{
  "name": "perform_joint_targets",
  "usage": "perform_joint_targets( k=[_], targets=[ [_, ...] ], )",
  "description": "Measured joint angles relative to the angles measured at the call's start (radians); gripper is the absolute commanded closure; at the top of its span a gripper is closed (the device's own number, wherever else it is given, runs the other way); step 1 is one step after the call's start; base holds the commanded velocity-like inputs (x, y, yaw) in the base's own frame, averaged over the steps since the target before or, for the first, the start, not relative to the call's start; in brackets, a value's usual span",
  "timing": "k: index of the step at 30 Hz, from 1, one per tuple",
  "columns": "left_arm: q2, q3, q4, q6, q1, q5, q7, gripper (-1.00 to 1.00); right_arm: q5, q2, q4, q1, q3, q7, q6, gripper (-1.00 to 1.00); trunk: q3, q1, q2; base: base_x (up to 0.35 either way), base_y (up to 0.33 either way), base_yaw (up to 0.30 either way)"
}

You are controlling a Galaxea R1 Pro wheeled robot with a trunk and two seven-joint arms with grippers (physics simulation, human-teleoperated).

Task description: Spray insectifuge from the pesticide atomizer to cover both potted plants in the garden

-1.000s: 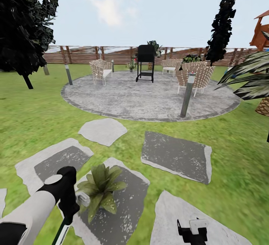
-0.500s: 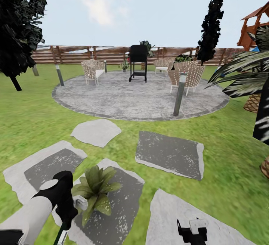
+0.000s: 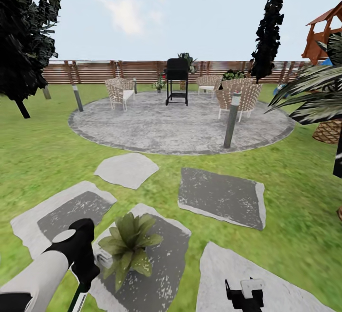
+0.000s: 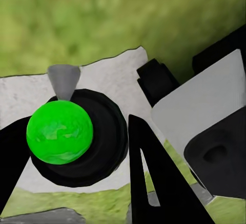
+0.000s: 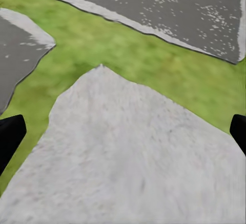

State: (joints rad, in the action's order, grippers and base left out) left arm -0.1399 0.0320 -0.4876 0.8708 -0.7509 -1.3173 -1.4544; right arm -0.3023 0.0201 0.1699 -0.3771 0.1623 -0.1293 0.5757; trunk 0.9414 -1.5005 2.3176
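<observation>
Lawn and grey stepping slabs (image 3: 221, 197) surround the potted plant (image 3: 127, 247) at seven o'clock, where the left gripper (image 4: 77, 147) clamps the light, rigid, slippery-looking pesticide atomizer (image 4: 60, 131) around its body, a sound hold, while the right gripper (image 5: 123, 131) hangs wide apart.

You can count one potted plant (image 3: 129, 247) on the stepping slabs (image 3: 221, 197), five slabs in all, three wicker chairs (image 3: 119, 92), one black grill (image 3: 177, 80) and four short post lights (image 3: 231, 120).
</observation>
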Motion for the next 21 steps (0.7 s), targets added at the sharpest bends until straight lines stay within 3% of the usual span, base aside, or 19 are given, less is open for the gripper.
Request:
perform_joint_targets(
  k=[6,10,15,21],
  targets=[
    [0.001,-0.001,0.015,0.0,0.013,0.004,0.0,1.0,0.0,0.0,0.0,0.0,-0.001,0.0,0.0,-1.0,0.0,0.0,0.0,0.005,0.01,-0.056],
    [0.001,0.0,0.022,-0.002,0.037,0.035,0.002,1.0,0.0,0.0,0.0,0.001,-0.001,0.0,0.0,-1.0,0.0,0.0,0.0,0.0,0.0,-0.241],
    [-0.007,-0.001,0.015,-0.002,0.046,0.044,0.036,1.0,0.0,0.0,0.0,0.0,-0.001,0.0,0.0,-1.0,0.0,0.0,0.0,-0.009,0.004,-0.086],
    [-0.01,-0.026,0.008,-0.001,0.046,0.047,0.047,1.0,0.0,0.0,0.0,0.0,0.0,0.0,0.001,-1.0,0.0,0.0,0.0,-0.178,0.176,-0.003]
  ],
)
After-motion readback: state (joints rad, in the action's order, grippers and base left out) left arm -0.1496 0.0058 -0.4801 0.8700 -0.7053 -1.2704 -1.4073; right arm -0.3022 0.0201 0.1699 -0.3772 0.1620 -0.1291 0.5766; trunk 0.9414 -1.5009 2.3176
